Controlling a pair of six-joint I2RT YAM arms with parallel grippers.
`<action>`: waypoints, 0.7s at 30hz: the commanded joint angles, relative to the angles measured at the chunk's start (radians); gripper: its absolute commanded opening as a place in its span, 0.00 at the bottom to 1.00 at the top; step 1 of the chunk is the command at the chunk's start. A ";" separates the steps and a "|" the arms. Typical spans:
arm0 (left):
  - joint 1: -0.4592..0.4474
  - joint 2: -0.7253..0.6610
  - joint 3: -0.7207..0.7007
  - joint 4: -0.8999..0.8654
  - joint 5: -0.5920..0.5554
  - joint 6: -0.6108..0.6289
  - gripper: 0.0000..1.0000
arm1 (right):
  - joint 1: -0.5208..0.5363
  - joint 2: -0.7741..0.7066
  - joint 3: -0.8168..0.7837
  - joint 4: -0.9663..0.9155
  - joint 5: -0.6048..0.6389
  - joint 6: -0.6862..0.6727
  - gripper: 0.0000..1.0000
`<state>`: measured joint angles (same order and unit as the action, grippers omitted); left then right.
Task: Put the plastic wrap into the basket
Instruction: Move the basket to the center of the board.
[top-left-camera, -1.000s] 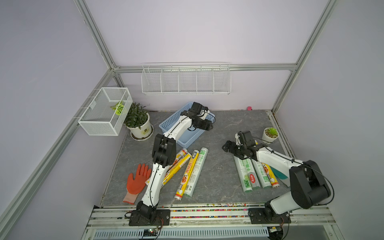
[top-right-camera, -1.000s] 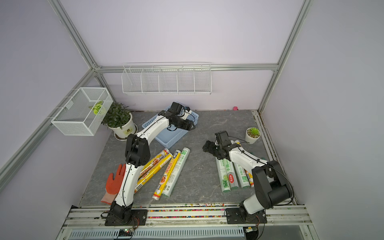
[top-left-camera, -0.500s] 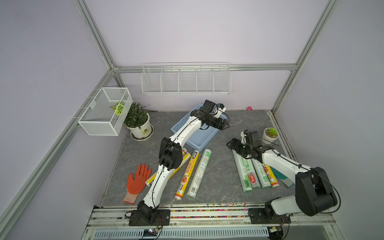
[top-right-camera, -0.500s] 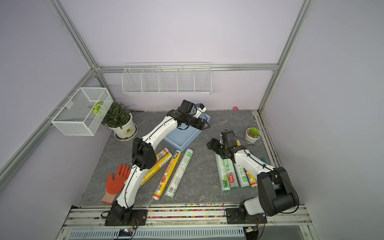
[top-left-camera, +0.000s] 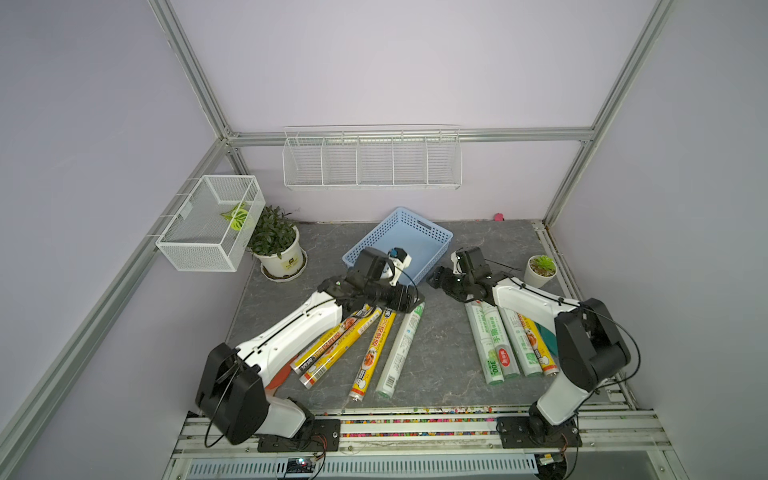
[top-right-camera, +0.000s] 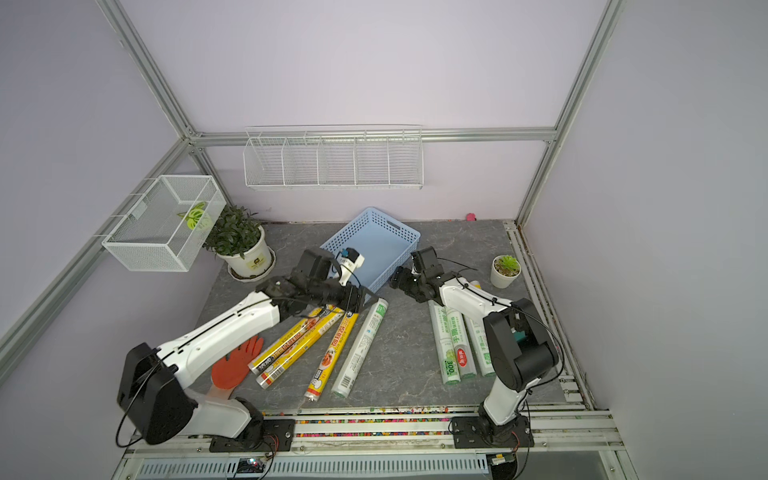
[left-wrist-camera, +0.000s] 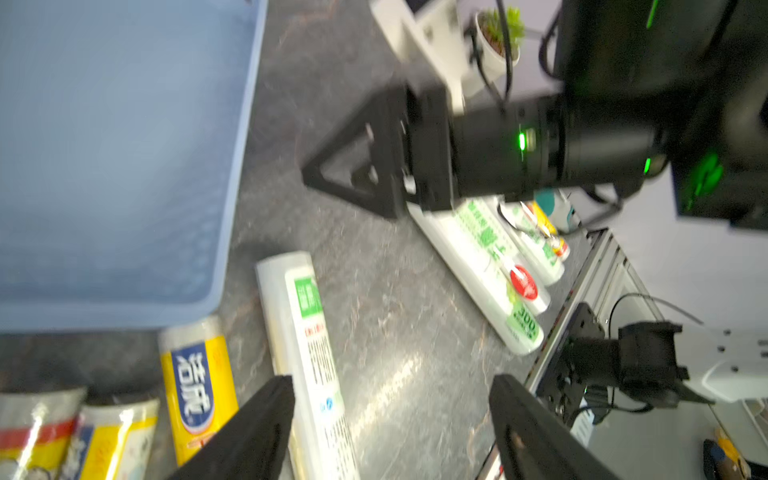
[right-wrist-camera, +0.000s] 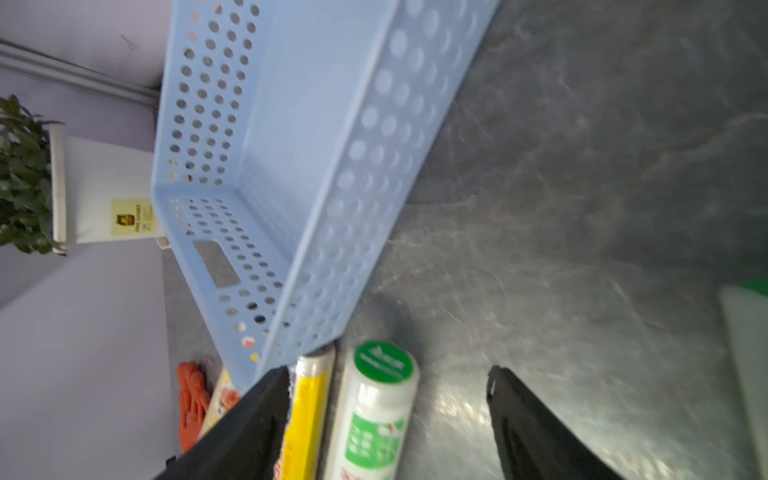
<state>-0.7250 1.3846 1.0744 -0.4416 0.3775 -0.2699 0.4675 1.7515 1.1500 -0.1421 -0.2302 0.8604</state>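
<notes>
Both the left claw (left-wrist-camera: 390, 380) and right claw (right-wrist-camera: 388, 372) stand well spread, gripping nothing.

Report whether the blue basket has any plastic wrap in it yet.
Empty, as far as shows. The basket has a bare blue floor in both top views; the rolls lie on the table outside it.

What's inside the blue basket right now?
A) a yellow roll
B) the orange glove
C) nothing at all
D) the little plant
C: the basket shows only its bare blue floor, and the plastic wrap rolls all lie outside it on the table.
</notes>
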 joint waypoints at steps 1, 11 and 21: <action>-0.057 -0.038 -0.077 0.091 -0.083 -0.082 0.80 | 0.028 0.078 0.094 -0.016 0.013 0.043 0.74; -0.172 0.123 -0.122 0.003 -0.373 -0.186 0.77 | 0.032 0.272 0.327 -0.201 0.167 0.035 0.60; -0.173 0.321 -0.076 -0.038 -0.489 -0.270 0.54 | -0.071 0.307 0.362 -0.277 0.228 -0.053 0.46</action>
<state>-0.8970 1.6619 0.9672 -0.4316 -0.0307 -0.4854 0.4366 2.0468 1.5066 -0.3477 -0.0597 0.8589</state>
